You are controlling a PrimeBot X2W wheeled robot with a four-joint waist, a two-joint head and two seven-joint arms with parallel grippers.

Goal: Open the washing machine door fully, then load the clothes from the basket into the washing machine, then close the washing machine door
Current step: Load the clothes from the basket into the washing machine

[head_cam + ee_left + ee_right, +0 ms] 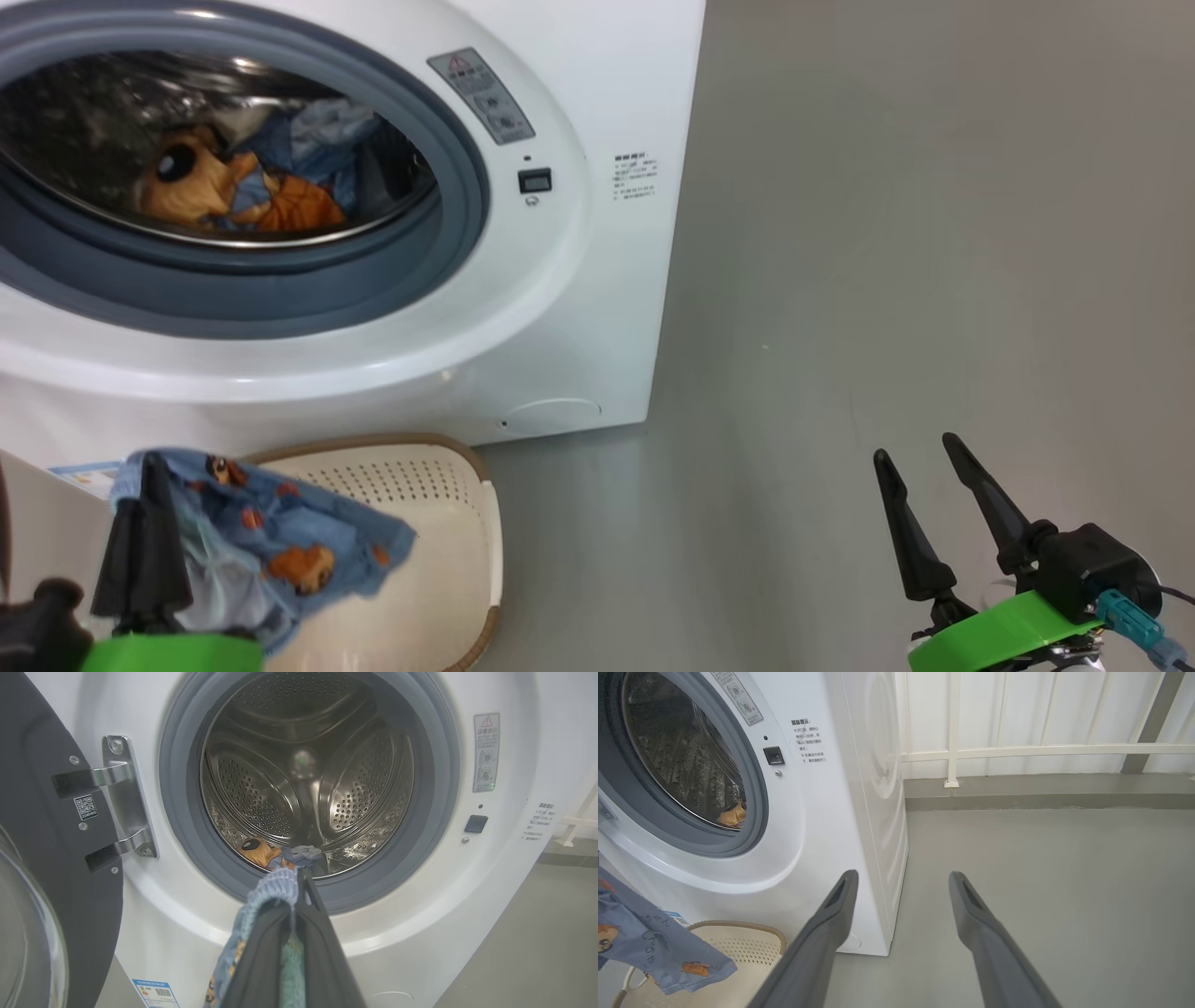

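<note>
My left gripper [149,471] is shut on a light-blue bear-print garment [271,546], which hangs above the cream basket [439,569] in front of the washing machine [579,280]. In the left wrist view the pinched fabric [273,889] sits between the fingers, pointing at the steel drum [303,774]. More clothes [233,182] lie inside the drum. The washing machine door [42,858] stands open at the left, its black rim and hinges showing. Over the bare floor at the lower right, my right gripper [920,457] is open and holds nothing.
Grey floor [887,233] stretches to the right of the machine. A white railing and wall [1017,751] stand behind it. The basket [752,947] sits against the machine's base, under the grey-blue gasket [448,243].
</note>
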